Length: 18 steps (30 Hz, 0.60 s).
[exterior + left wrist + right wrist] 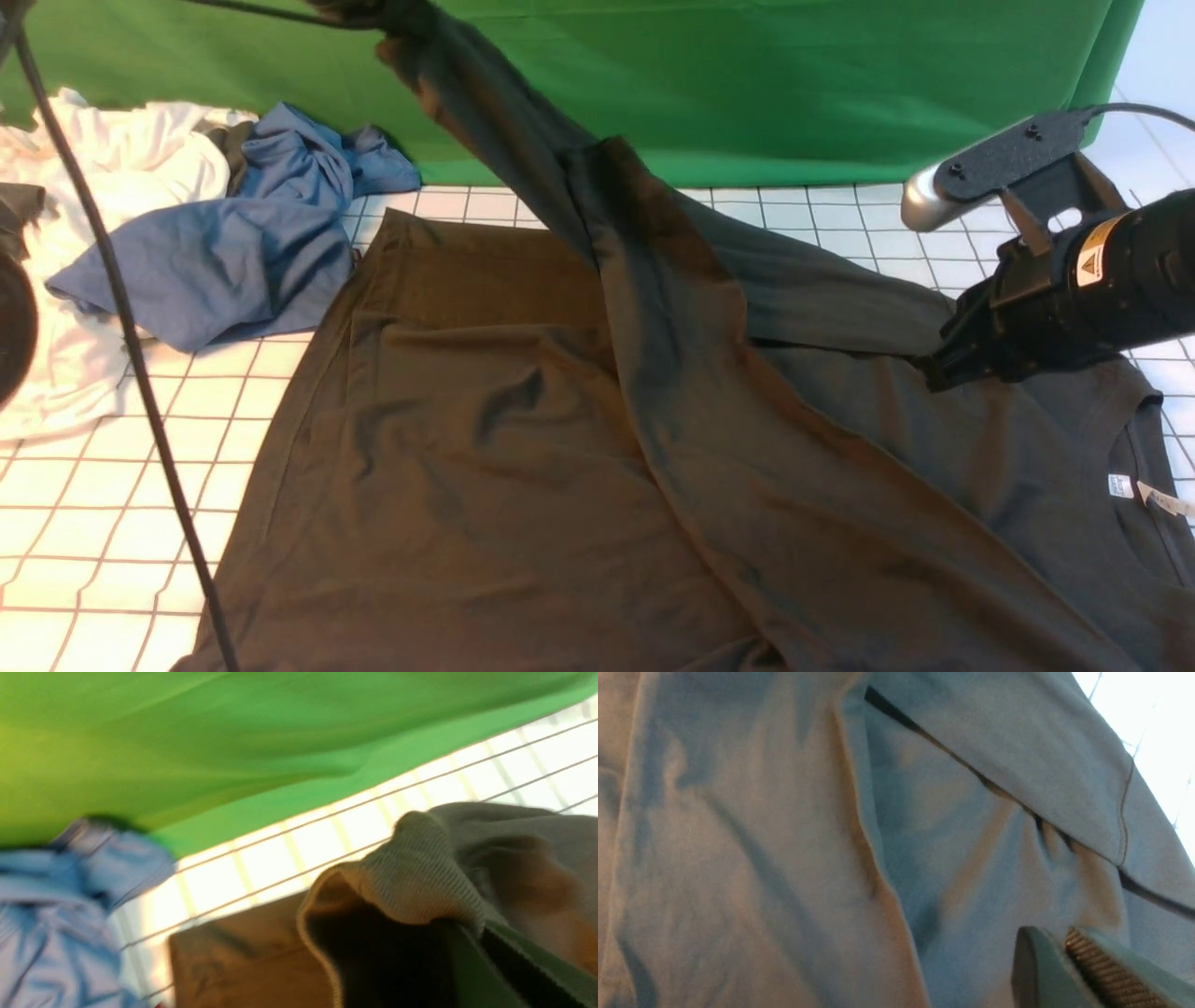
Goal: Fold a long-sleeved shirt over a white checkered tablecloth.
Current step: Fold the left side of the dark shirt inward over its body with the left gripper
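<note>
Shirt [523,448]: dark and long-sleeved, it lies spread over the tablecloth [75,523] on the table and fills most of the front view. Its collar is toward the robot's right and its hem toward the left.
Raised sleeve [485,103]: one sleeve climbs steeply from the shirt's body to the top edge of the front view, drawn taut.
Left fingers [472,975]: closed on that sleeve beside its ribbed cuff [411,868], holding it high above the table.
Right fingers [938,369]: well above the shirt near the shoulder, at the edge of the other sleeve, which lies across the chest. They look close together, but I cannot tell whether they pinch any cloth.
Neck tag [1120,485]: small and white, inside the collar.
Other clothes: a blue garment [233,243] and a white garment [93,187] lie bunched at the far left, with the blue one just beside the shirt's hem.
Backdrop [747,75]: a plain green cloth behind the table.
Step in hand: this looks like the sleeve fold, with one sleeve already laid inward and the second lifted ready to cross.
Next move calls for: carrying the cuff across and down so the sleeve lies flat on the body. The shoulder should stay in place and the flat cloth should not be dragged. The cuff should be released only once the sleeve rests on the shirt.
</note>
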{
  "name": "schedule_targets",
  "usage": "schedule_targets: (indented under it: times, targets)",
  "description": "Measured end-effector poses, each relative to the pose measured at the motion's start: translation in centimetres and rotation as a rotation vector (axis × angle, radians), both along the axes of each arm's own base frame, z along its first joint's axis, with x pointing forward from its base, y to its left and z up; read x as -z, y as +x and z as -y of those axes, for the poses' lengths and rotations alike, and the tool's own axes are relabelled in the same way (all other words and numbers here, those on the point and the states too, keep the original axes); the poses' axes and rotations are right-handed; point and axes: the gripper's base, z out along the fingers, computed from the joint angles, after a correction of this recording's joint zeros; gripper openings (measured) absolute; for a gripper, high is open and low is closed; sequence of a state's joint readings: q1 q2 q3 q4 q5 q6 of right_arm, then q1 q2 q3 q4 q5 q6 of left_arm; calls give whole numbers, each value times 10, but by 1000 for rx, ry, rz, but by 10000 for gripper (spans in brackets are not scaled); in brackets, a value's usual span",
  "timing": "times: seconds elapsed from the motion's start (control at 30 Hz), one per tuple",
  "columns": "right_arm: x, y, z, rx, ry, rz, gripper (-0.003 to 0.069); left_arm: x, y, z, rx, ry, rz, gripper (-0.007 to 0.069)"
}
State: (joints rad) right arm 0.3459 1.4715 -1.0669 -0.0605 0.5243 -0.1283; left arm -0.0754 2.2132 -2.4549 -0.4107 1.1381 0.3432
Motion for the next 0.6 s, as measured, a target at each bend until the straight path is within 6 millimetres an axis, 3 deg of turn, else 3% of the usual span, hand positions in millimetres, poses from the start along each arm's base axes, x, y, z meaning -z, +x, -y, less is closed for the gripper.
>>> schedule_targets:
  times: [0.23,0.43,0.6]
  targets:
    - [8,5,-2,-1,-7,-18,124,-23,-15,36,79,-4,73,-31]
    - [8,6,-3,-4,-1,-4,124,-47,-28,42,98,-12,133,-31]
    - [8,7,-3,-5,1,1,124,-81,-45,44,97,-32,239,-31]
